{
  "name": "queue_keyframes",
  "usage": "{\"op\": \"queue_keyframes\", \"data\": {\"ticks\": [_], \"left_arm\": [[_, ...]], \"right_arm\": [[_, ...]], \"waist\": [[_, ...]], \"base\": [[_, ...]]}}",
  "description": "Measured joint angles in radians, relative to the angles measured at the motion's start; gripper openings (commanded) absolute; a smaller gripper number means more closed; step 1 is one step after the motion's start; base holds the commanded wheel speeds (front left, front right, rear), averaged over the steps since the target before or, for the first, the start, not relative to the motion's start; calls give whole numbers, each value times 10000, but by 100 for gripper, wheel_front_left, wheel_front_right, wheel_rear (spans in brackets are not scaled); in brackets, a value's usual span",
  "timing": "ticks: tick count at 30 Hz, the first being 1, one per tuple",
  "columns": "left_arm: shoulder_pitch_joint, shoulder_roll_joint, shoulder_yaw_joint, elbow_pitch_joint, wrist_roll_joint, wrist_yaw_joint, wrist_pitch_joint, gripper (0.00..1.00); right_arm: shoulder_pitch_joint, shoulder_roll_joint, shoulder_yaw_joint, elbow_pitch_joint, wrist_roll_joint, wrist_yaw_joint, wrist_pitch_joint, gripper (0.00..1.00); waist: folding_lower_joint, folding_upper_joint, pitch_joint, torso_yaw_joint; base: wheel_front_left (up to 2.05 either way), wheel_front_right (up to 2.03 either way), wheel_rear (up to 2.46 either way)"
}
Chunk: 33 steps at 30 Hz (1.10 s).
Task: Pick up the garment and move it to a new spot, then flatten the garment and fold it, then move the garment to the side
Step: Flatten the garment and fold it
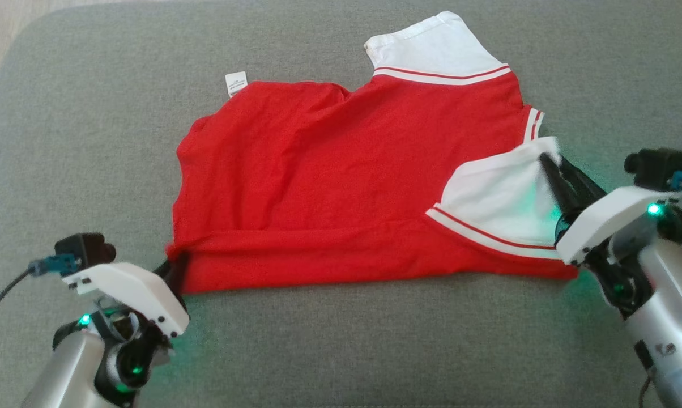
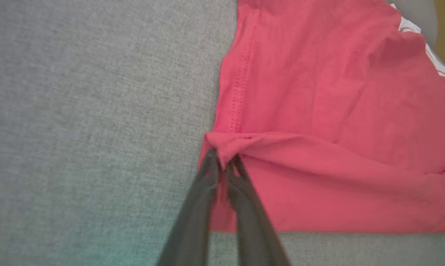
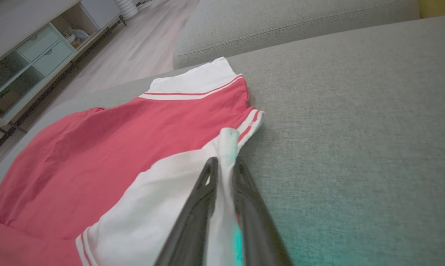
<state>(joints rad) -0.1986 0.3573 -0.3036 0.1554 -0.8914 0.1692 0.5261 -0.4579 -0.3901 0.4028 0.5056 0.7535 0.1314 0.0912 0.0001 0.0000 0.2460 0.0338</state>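
A red garment (image 1: pixel 329 181) with white, red-striped sleeves lies spread on the grey cushion, its near edge folded over towards the middle. My left gripper (image 1: pixel 174 266) is shut on the garment's red bottom corner (image 2: pixel 222 147) at the near left. My right gripper (image 1: pixel 550 161) is shut on the edge of the white near sleeve (image 3: pixel 228 144), lifted a little and folded over the red body. The other white sleeve (image 1: pixel 431 45) lies flat at the far side. A white care label (image 1: pixel 235 84) sticks out at the far left hem.
The grey fabric cushion (image 1: pixel 346 340) has wide bare room in front and to both sides of the garment. A second cushion (image 3: pixel 281 26) lies beyond. Wooden floor (image 3: pixel 133 48) and a shelf unit with drawers (image 3: pixel 30 55) stand past the sofa's edge.
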Motion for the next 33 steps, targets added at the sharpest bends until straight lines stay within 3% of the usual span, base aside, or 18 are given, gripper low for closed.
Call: {"op": "queue_keyframes", "data": {"ticks": [3,8,16,24,33], "left_arm": [[7,-259,58,242,-36,-65,-523,100],[71,-1101,510,552,581,25,-3373,100],[221,-1480,476,458,2849,606,-7321,100],[232,-1513,366,-359,5296,786,-7798,100],[1255,-1457,56,339,5471,566,-7699,100]], "right_arm": [[-16,-12,408,211,236,0,-681,100],[-5,-96,600,163,-33,0,-2489,100],[521,86,-1200,-1060,-2378,0,-3308,100],[2588,1321,-2838,-3365,-4416,0,-2978,100],[4711,2169,-3388,-5137,-5066,0,-2025,100]], "waist": [[0,0,-30,16],[0,0,-104,-98],[-2,0,-472,-324],[-2,0,-703,-328],[-2,0,-977,-318]], "base": [[0,0,0],[0,0,0],[0,0,0],[0,0,0],[0,0,0]]}}
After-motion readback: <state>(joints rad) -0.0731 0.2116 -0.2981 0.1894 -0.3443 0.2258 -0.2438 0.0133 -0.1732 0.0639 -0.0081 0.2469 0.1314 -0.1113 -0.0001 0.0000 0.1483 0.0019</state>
